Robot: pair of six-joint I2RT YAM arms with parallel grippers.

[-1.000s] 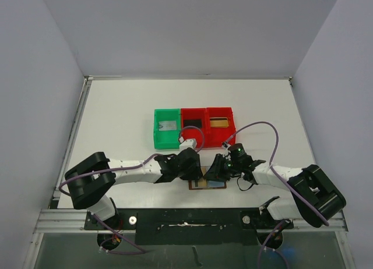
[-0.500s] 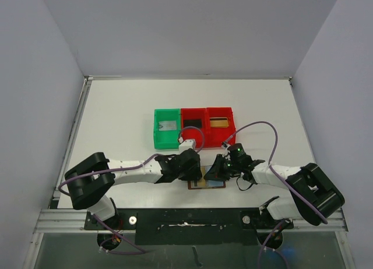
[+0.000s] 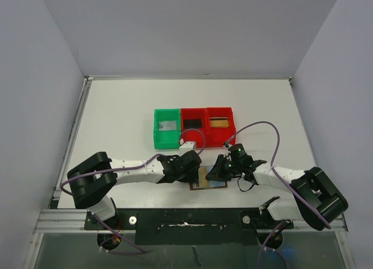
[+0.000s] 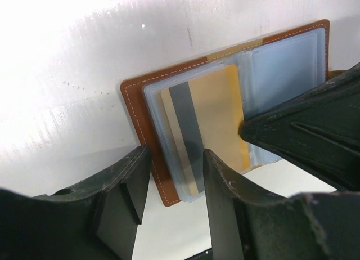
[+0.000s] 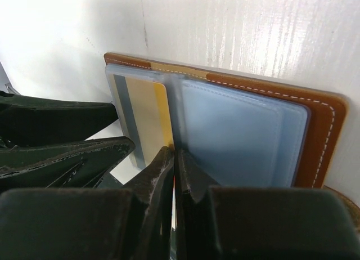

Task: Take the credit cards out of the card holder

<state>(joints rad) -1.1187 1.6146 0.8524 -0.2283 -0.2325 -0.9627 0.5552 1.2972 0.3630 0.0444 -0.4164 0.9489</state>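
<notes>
The brown leather card holder (image 3: 213,183) lies open on the table by the front edge. In the left wrist view, the card holder (image 4: 134,105) shows a gold credit card (image 4: 216,111) with a grey stripe in a clear sleeve. My left gripper (image 4: 171,187) is open, with the holder's left edge and the card's end between its fingers. My right gripper (image 5: 174,156) is shut, its tips pressing on the holder's middle fold beside the gold card (image 5: 147,111). The other sleeves (image 5: 230,130) look pale blue-grey.
A green bin (image 3: 166,128) and two red bins (image 3: 193,126) (image 3: 220,124) stand in a row behind the holder. The green bin holds a pale card and the right red bin a gold one. The black rail runs close in front.
My left gripper has moved slightly left, at the holder's left edge. The gold card now shows beside it in the top view. The right gripper has stayed on the holder.
</notes>
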